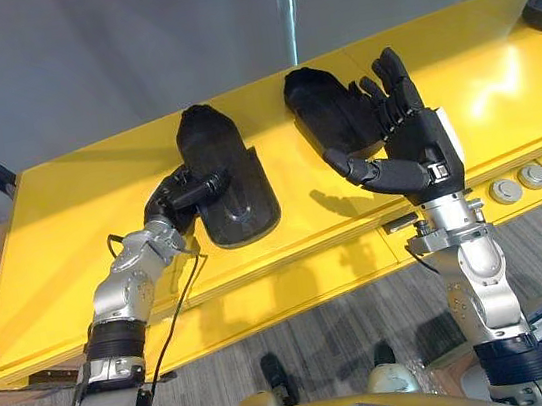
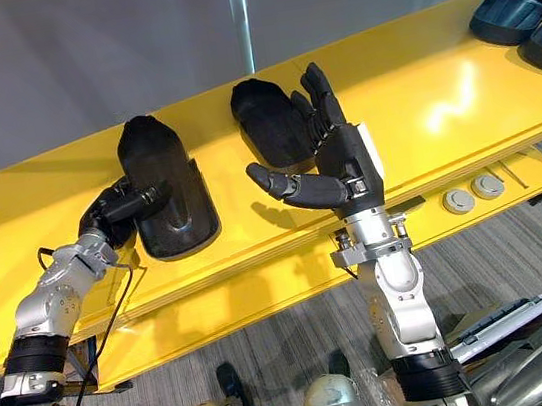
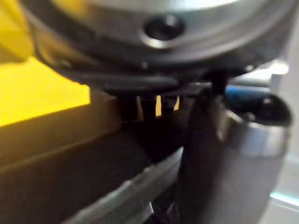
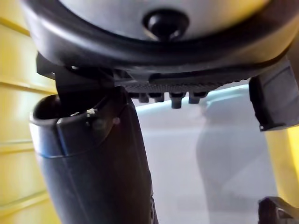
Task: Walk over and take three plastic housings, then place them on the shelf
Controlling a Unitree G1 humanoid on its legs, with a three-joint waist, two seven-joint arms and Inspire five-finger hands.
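L robot hand (image 1: 177,194) grips housing (image 1: 242,195) on shelf (image 1: 60,207); R robot hand (image 1: 421,147) open.

Left plastic housing (image 1: 246,201) and right plastic housing (image 1: 324,110) near each other on the shelf (image 1: 60,212); further housings (image 2: 512,13) far right.

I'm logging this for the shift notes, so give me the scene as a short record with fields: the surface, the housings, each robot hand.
surface: glossy yellow shelf top
left robot hand: curled on the edge of a black moulded plastic housing
right robot hand: open, fingers straight, raised by a second black plastic housing; contact unclear
far right end: two more dark plastic housings
lower ledge: two round grey discs
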